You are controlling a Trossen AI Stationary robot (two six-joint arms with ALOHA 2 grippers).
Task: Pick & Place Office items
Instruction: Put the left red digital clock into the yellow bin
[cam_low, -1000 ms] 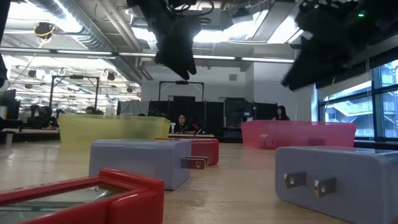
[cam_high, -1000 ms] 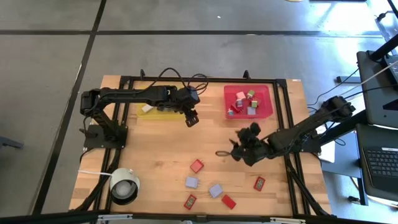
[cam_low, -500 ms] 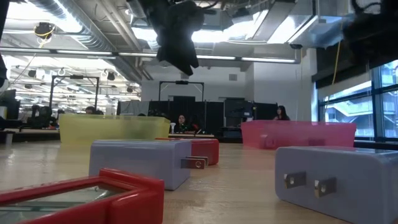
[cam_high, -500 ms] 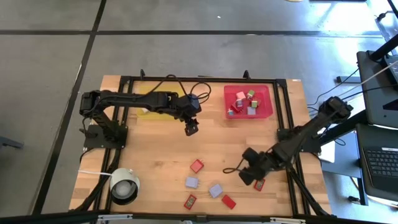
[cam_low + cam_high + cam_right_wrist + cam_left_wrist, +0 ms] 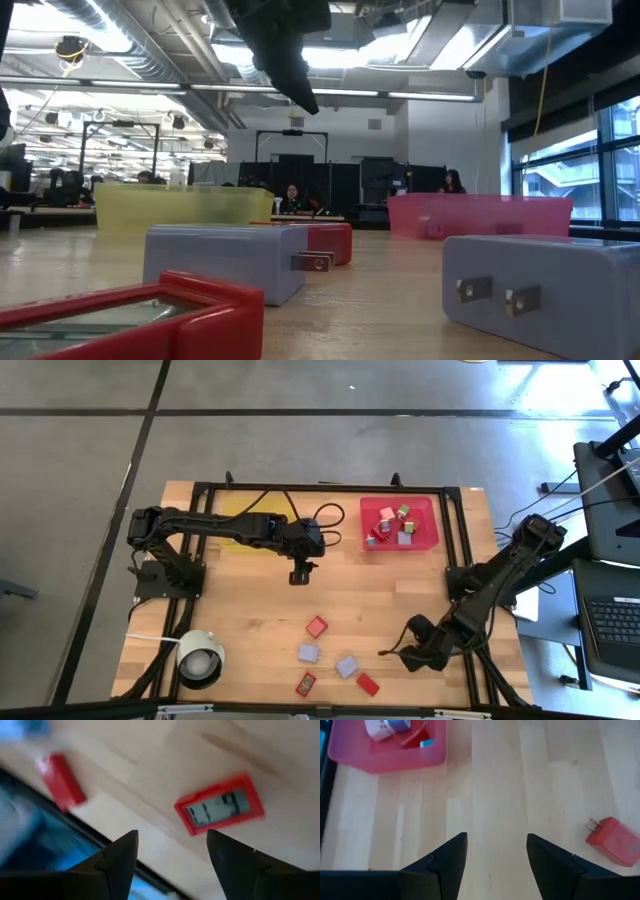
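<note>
The left gripper (image 5: 300, 574) hangs with jaws apart and empty over bare wood between the yellow tray (image 5: 240, 532) and the red tray (image 5: 432, 530), which holds several office items. The right gripper (image 5: 412, 657), jaws also apart and empty, sits low near the table's right front edge above a red clock (image 5: 219, 810). 5 more items (image 5: 336, 660) lie loose between it and the white cylinder (image 5: 199, 659), with open wood mid-table.

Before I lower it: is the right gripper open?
Open: the right gripper shows bare gap between its fingers, above the red clock.
</note>
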